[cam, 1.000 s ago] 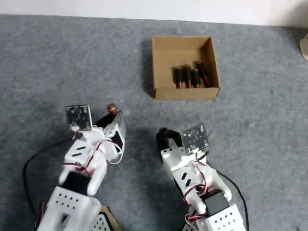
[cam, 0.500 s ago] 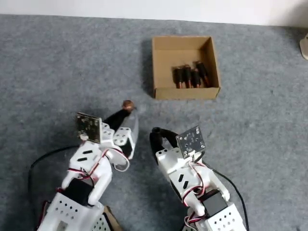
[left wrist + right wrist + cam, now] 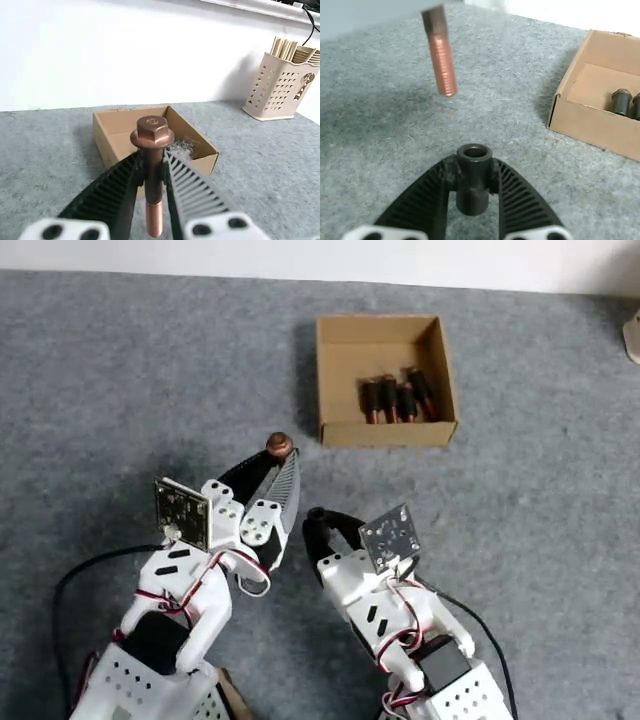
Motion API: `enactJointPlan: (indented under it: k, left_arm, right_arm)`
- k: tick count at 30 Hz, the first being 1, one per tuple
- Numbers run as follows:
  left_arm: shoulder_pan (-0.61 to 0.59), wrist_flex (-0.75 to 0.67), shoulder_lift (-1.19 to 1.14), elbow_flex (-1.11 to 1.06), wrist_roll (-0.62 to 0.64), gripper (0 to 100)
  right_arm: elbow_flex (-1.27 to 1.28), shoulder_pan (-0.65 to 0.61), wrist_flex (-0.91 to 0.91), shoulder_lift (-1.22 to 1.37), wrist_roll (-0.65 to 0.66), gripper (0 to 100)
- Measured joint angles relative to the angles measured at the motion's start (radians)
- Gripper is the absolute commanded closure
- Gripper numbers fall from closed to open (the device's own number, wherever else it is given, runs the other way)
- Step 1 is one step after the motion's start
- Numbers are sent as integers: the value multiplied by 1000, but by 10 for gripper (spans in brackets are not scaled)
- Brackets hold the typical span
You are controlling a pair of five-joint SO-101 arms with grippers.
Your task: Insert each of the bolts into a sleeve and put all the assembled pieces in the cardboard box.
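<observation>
My left gripper point(image 3: 152, 172) point(image 3: 274, 465) is shut on a copper bolt point(image 3: 152, 165) point(image 3: 279, 446), held upright with its hex head on top, just in front of the cardboard box point(image 3: 385, 382) point(image 3: 117, 132). My right gripper point(image 3: 472, 177) point(image 3: 318, 524) is shut on a black sleeve point(image 3: 473, 172) point(image 3: 313, 522), bore facing up. In the right wrist view the bolt's threaded shank point(image 3: 441, 52) hangs above and beyond the sleeve, apart from it. Several assembled pieces point(image 3: 398, 397) lie in the box point(image 3: 600, 100).
Grey carpet covers the table. A beige perforated holder point(image 3: 280, 82) with sticks stands beyond the box to one side; its corner point(image 3: 632, 338) shows at the right edge of the high view. A white wall runs behind.
The left gripper has carried the bolt right and toward the box. The right gripper with the sleeve has shifted left, closer to it.
</observation>
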State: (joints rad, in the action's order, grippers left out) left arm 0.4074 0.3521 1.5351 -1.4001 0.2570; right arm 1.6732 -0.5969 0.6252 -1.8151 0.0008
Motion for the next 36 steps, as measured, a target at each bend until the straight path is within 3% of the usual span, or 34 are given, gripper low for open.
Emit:
enactJointPlan:
  k: [5,15,36]
  left_arm:
    - [0,0,-40,9,17,995]
    - [0,0,-407,144,100,995]
    - [0,-100,-422,232,100,995]
  right_arm:
    - [0,0,0,0,0,995]
    - [0,-2,-11,0,0,995]
    - [0,-20,-77,0,0,995]
